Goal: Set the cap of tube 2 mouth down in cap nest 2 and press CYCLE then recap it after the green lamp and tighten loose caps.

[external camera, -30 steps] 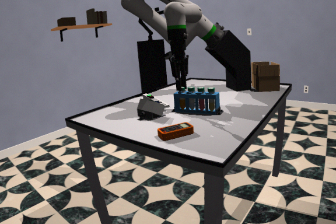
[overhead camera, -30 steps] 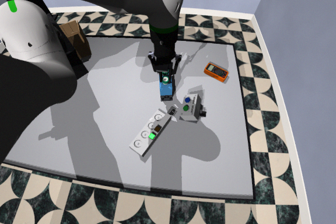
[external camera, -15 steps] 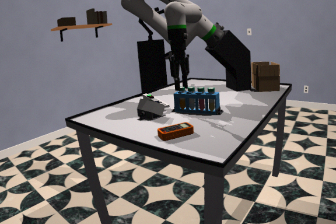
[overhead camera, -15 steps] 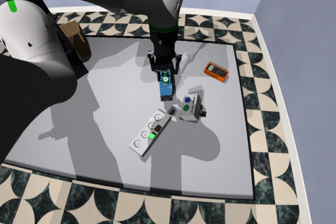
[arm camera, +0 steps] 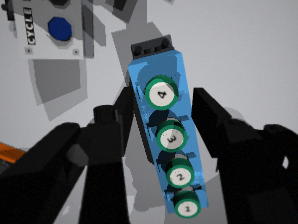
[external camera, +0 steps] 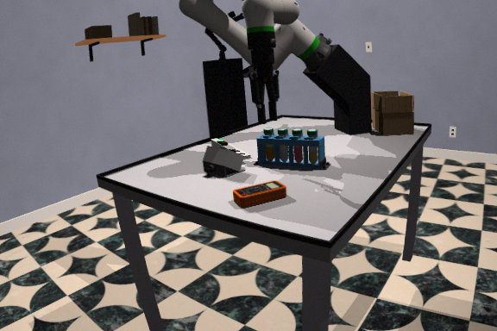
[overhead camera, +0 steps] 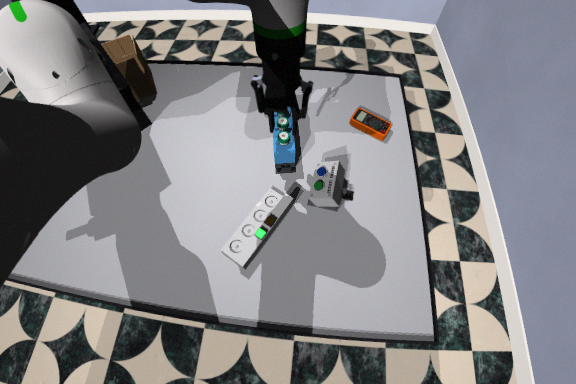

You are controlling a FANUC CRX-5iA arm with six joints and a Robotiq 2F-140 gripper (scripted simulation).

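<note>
Grey table (external camera: 345, 217) bearing all task items, with the white arm (external camera: 224, 6) reaching down over its middle. A cardboard box (external camera: 393, 113) sits at one rear corner. The blue tube rack (external camera: 292, 160) stands upright and holds four tubes, each with a green-rimmed cap: cap 1 (arm camera: 186, 205), cap 2 (arm camera: 180, 175), cap 3 (arm camera: 171, 138) and cap 4 (arm camera: 161, 93), all seated on their tubes. The white cap tray (overhead camera: 239, 247) lies near the rack; its four nests hold no caps, and its green lamp (overhead camera: 260, 233) is lit. The key housing (overhead camera: 334, 187) stands just beside the tray, carrying the blue key (overhead camera: 321, 171) and the green key (overhead camera: 318, 184). An orange meter (external camera: 260, 193) lies apart. The gripper (arm camera: 165, 132) hangs above the rack, jaws parted and holding nothing, its fingers flanking the rack without contact.
</note>
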